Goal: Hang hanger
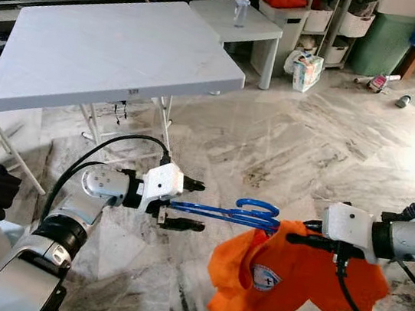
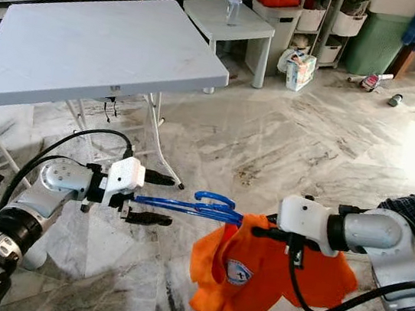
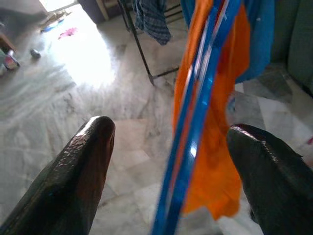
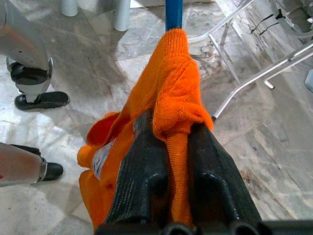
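I have open marble floor (image 1: 286, 143) ahead of both arms, with the nearest hard edge being the front rim of the white folding worktop (image 1: 113, 57), which sits beyond and above my left gripper (image 1: 189, 205); its metal legs drop to the floor just behind that arm. The blue wire hanger (image 1: 215, 211) hangs in the air between my two grippers, its long axis roughly level and running from one set of fingers across to the other, the hook (image 1: 258, 207) curling up near the middle. My left fingers (image 3: 78, 166) are spread, with the hanger's blue wires passing between them and not touching either pad. My right gripper (image 2: 270, 232) has its fingers (image 4: 142, 176) pressed together on a fold of the orange knitted garment (image 1: 282, 282), which is draped over the far end of the hanger and hangs below those fingers toward the floor. Past the worktop stand a small white side table (image 1: 238, 22) with a clear bottle (image 1: 241, 9), stacked storage drawers (image 1: 320, 17) and scattered bits on the floor.
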You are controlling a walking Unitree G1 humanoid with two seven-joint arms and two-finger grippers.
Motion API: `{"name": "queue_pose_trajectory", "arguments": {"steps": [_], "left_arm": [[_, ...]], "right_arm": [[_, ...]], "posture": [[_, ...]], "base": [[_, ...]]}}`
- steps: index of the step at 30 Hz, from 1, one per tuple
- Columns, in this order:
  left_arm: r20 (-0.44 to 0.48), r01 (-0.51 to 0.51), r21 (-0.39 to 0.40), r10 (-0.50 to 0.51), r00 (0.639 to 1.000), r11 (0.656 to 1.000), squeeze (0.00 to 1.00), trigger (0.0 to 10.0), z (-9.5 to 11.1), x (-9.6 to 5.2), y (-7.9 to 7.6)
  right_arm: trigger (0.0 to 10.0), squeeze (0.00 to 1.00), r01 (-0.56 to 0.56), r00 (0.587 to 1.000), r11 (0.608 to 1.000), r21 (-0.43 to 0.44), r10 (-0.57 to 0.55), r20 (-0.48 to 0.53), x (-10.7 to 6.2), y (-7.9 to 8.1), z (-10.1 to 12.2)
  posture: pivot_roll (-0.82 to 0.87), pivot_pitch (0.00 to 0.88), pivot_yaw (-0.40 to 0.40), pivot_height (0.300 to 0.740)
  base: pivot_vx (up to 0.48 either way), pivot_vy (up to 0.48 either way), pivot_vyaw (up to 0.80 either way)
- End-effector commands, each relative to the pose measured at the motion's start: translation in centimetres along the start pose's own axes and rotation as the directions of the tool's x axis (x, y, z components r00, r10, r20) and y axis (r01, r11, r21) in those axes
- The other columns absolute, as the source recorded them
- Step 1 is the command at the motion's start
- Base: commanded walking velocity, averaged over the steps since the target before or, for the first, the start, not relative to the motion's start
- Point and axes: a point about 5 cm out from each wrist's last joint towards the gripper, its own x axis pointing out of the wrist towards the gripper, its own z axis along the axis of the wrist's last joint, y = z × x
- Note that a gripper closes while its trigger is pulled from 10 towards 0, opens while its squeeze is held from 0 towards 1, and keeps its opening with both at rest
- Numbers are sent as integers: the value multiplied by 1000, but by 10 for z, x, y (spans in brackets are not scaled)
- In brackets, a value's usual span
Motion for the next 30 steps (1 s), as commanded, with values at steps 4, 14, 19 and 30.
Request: {"name": "queue_pose_trajectory", "arguments": {"steps": [4,14,19,30], "left_arm": [[32,-31,39,30,999,999,0,0,11,3,9],[44,-13,80,9,999,997,0,0,16,11,10],[34,-27,99,24,999,995,0,0,17,11,13],[22,-27,114,25,999,993,0,0,15,10,13]], "right_arm": [[10000,0,45,999,996,-79,-45,9,-6,-15,10],[10000,0,132,991,980,-150,-125,52,2,-27,21],[10000,0,129,992,978,-165,-125,32,-2,-29,18],[10000,0,106,994,982,-155,-101,41,-5,-23,16]], "posture": [[-156,0,23,740],[-153,0,27,740],[-153,0,26,740],[-151,0,27,740]], "base": [[0,0,0],[0,0,0],[0,0,0],[0,0,0]]}}
